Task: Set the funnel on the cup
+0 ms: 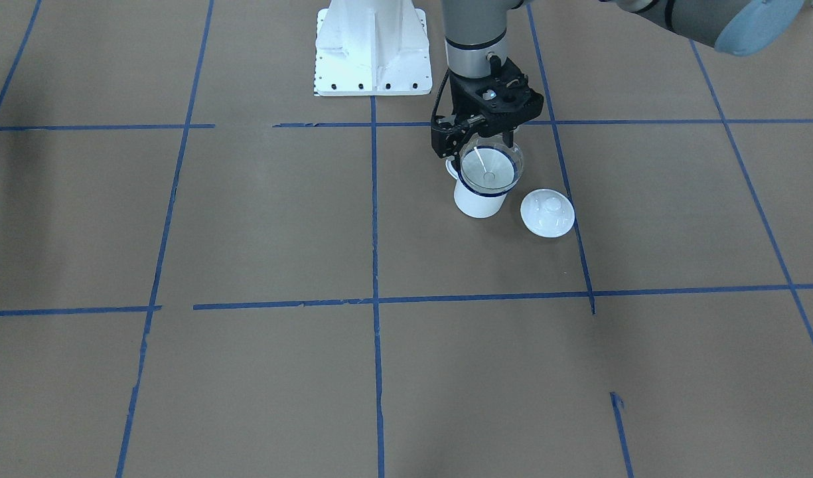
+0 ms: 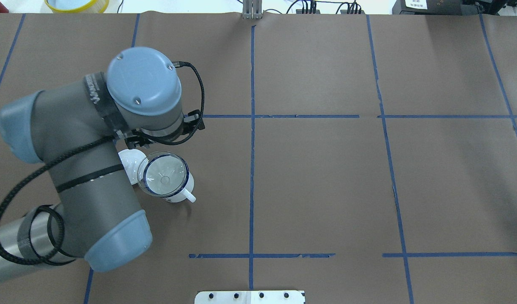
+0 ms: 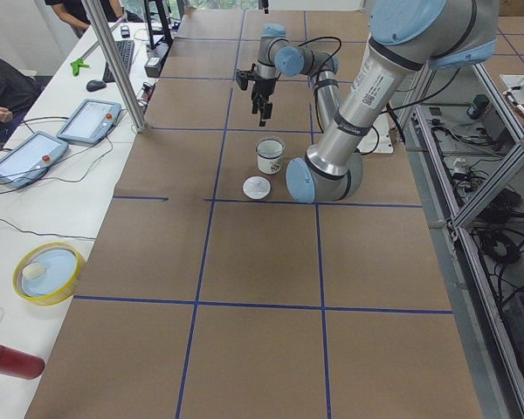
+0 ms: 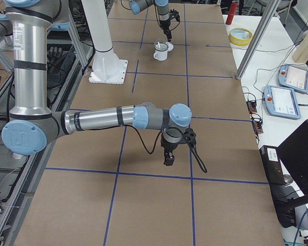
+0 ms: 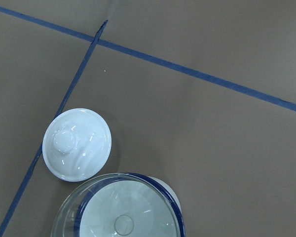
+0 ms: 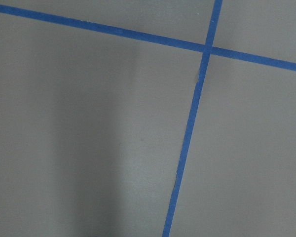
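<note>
The funnel (image 1: 491,166) sits in the mouth of the cup (image 1: 476,202), left of the table's (image 1: 247,372) middle, with a white lid (image 1: 547,212) just left of it. The left gripper (image 1: 478,147) hangs just above, jaws spread and holding nothing. The right gripper (image 4: 168,156) is well apart to the right, and I cannot tell how its jaws stand.

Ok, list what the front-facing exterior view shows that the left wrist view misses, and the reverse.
Front-facing only: the left gripper, apparently open, above the funnel; the handle of the cup; the white robot base.
Left wrist only: a close look straight down the funnel, its spout opening near the middle of the cup's blue rim; no fingers in frame.
Both: the funnel seated in the cup, and the knobbed lid on the table beside it, apart.
</note>
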